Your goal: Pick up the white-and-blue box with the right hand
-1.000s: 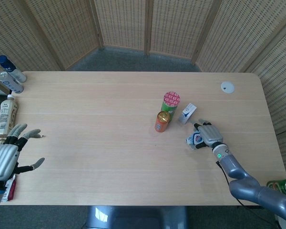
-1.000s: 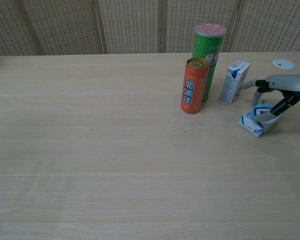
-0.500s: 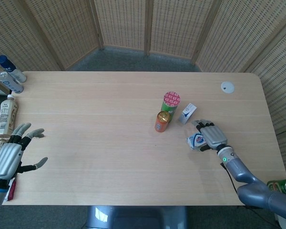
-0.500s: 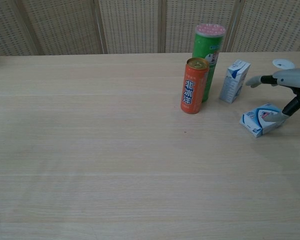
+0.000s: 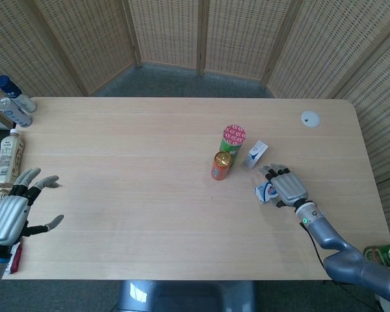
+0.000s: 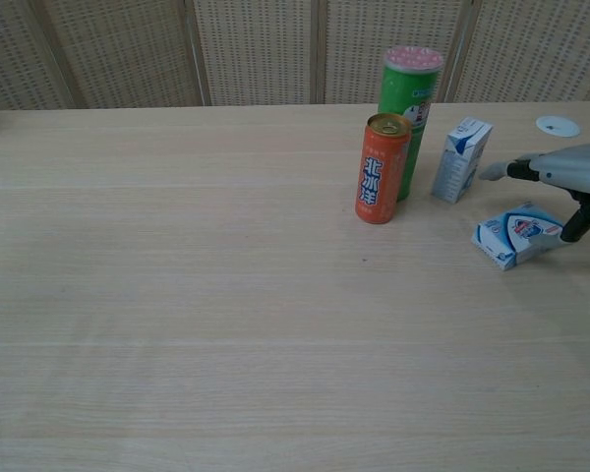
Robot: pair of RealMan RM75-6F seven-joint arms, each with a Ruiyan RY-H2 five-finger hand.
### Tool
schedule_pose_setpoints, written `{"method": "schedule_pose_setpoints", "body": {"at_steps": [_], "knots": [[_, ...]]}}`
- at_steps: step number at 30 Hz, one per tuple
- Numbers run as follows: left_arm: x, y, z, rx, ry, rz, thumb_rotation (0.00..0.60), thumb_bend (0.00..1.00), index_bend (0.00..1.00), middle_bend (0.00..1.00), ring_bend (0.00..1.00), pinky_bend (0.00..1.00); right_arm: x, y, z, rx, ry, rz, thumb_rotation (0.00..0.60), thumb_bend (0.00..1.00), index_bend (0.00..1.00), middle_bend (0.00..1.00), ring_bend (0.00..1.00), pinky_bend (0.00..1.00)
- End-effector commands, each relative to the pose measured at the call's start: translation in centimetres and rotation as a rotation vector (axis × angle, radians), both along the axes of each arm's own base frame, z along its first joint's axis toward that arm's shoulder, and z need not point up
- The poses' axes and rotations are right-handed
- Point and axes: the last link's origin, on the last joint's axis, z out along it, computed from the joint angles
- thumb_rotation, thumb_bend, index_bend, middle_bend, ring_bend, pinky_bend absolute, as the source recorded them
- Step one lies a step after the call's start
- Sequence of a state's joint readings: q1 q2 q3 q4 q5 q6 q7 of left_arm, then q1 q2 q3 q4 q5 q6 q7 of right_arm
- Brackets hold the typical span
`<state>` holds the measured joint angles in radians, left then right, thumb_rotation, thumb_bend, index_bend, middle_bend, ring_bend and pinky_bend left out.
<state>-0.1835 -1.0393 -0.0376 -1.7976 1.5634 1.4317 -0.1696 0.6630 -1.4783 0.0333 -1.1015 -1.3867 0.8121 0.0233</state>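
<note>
A flat white-and-blue box (image 6: 516, 234) lies on the table right of centre; in the head view this flat box (image 5: 266, 192) shows partly under my right hand (image 5: 286, 186). My right hand (image 6: 568, 180) hovers over the box's right end with its fingers spread and nothing held; its thumb hangs down beside the box's right edge. A small upright white-and-blue carton (image 6: 460, 159) stands just behind, and one finger reaches toward it. My left hand (image 5: 14, 213) is open at the table's near left edge, far from the box.
An orange can (image 6: 383, 168) and a tall green tube (image 6: 409, 93) stand close left of the carton. A white disc (image 6: 557, 125) lies at the far right. Bottles (image 5: 13, 104) and a carton (image 5: 8, 156) line the table's left edge. A green can (image 5: 383, 253) shows at bottom right.
My right hand's fingers have come off the flat box and the hand has drawn back to the right; the box lies flat, shifted slightly right. My left hand has barely moved.
</note>
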Motion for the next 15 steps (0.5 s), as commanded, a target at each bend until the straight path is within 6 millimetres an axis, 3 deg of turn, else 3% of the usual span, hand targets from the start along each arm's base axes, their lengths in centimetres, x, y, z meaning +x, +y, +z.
{"method": "schedule_pose_setpoints", "body": {"at_steps": [1, 15], "knots": [[-0.1, -0.1, 0.0, 0.0, 0.001, 0.004, 0.567, 0.27, 0.18, 0.33, 0.08, 0.0, -0.3, 0.1, -0.3, 0.004, -0.002, 0.008, 0.596, 0.35, 0.0, 0.0, 0.0, 0.0], [0.2, 0.0, 0.0, -0.004, -0.008, -0.002, 0.567, 0.27, 0.18, 0.33, 0.08, 0.0, -1.9, 0.7, -0.7, 0.02, 0.005, -0.021, 0.6, 0.35, 0.0, 0.0, 0.0, 0.0]]}}
